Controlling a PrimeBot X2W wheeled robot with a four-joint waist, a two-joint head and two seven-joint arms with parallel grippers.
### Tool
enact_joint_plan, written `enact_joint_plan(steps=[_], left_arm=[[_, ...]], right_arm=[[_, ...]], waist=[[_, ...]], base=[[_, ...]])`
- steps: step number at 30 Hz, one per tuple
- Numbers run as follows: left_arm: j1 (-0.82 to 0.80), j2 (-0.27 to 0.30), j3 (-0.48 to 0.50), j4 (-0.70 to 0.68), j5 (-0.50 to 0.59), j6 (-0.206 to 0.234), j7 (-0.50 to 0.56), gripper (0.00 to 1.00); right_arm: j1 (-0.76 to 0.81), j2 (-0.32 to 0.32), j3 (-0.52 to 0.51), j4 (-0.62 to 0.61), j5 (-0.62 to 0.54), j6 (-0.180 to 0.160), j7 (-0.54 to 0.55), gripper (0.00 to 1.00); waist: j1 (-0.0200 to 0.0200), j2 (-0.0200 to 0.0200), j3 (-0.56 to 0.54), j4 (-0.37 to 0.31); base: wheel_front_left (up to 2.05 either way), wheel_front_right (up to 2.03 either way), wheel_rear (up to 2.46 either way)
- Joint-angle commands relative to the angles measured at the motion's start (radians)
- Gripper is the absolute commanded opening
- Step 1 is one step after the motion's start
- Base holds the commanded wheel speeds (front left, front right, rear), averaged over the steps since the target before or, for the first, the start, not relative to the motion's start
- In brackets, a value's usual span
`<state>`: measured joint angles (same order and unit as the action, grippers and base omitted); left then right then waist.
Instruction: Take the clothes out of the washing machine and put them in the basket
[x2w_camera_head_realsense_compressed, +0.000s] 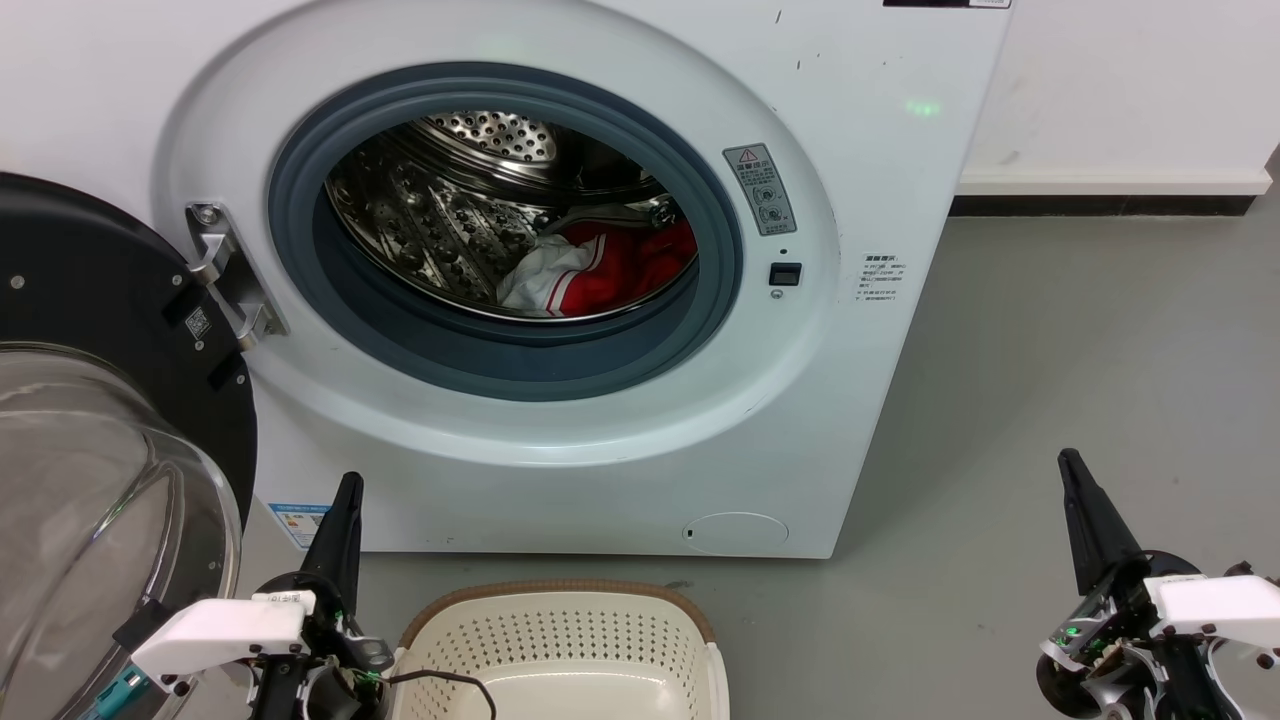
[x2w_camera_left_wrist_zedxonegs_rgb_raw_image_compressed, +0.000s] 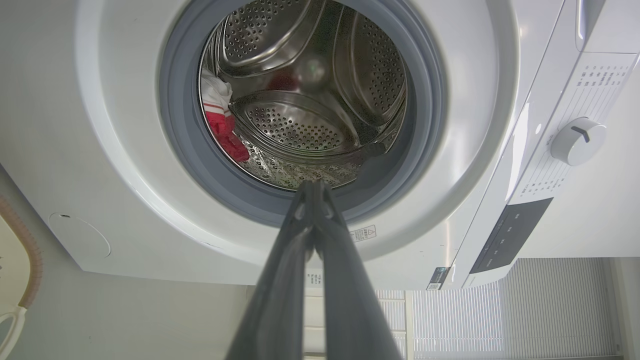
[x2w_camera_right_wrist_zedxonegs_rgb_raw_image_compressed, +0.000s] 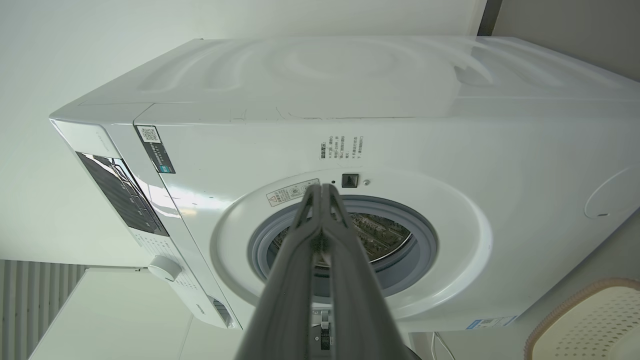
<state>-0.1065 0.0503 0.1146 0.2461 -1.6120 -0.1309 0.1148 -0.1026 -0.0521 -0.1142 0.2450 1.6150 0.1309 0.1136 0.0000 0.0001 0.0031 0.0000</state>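
Facing my head camera: the washing machine (x2w_camera_head_realsense_compressed: 620, 480), white, standing on the grey floor (x2w_camera_head_realsense_compressed: 1050, 350) in front of a pale wall.
Door: the black-framed glass door (x2w_camera_head_realsense_compressed: 100, 450) stands wide open on my left, hung from a metal hinge (x2w_camera_head_realsense_compressed: 225, 270).
Porthole: a grey seal (x2w_camera_head_realsense_compressed: 520, 355) rings the perforated steel drum (x2w_camera_head_realsense_compressed: 450, 200).
Clothes: the clothes (x2w_camera_head_realsense_compressed: 600, 265), red with a white panel, lie bunched low in the drum, toward its right side as I see it from the head. From my left wrist they show at the left edge of the opening.
Basket: the basket (x2w_camera_head_realsense_compressed: 560, 588), cream with a brown rim and perforated walls, sits on the floor just in front of the machine, below the porthole. It is close beside my left arm and well apart from my right.
Left tool: the left tool (x2w_camera_head_realsense_compressed: 350, 485) is clenched, fingers pressed together on nothing. It points up at the machine's lower front, outside the porthole.
Right tool: the right tool (x2w_camera_head_realsense_compressed: 1068, 460) is likewise clenched and grasping nothing, raised over bare floor to the right of the machine.
Markings: a warning sticker (x2w_camera_head_realsense_compressed: 760, 188) sits on the right of the door surround, with the latch slot (x2w_camera_head_realsense_compressed: 786, 273) below it.
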Motion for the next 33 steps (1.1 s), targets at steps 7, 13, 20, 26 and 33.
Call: enact_joint_plan(steps=[7,13,20,26,33], left_arm=[[-0.005,-0.001,0.001,-0.001,-0.002,-0.002,0.001,0.00],[-0.005,-0.001,0.001,-0.001,-0.002,-0.002,0.001,0.00],[-0.005,-0.001,0.001,-0.001,-0.002,-0.002,0.001,0.00],[-0.005,-0.001,0.001,-0.001,-0.002,-0.002,0.001,0.00],[0.003,-0.001,-0.015,0.012,0.004,0.000,-0.010,1.00]], right_arm=[[-0.013,0.003,0.001,0.001,-0.005,0.000,0.000,0.00],[-0.013,0.003,0.001,0.001,-0.005,0.000,0.000,0.00],[-0.013,0.003,0.001,0.001,-0.005,0.000,0.000,0.00],[-0.013,0.003,0.001,0.001,-0.005,0.000,0.000,0.00],[0.010,0.001,0.005,0.003,0.002,0.000,-0.012,1.00]], waist=[[0.0000,-0.0001,0.000,0.000],[0.0000,-0.0001,0.000,0.000],[0.0000,-0.0001,0.000,0.000],[0.0000,-0.0001,0.000,0.000],[0.0000,-0.0001,0.000,0.000]], base=[[0.00,0.00,0.00],[0.00,0.00,0.00],[0.00,0.00,0.00],[0.00,0.00,0.00],[0.00,0.00,0.00]])
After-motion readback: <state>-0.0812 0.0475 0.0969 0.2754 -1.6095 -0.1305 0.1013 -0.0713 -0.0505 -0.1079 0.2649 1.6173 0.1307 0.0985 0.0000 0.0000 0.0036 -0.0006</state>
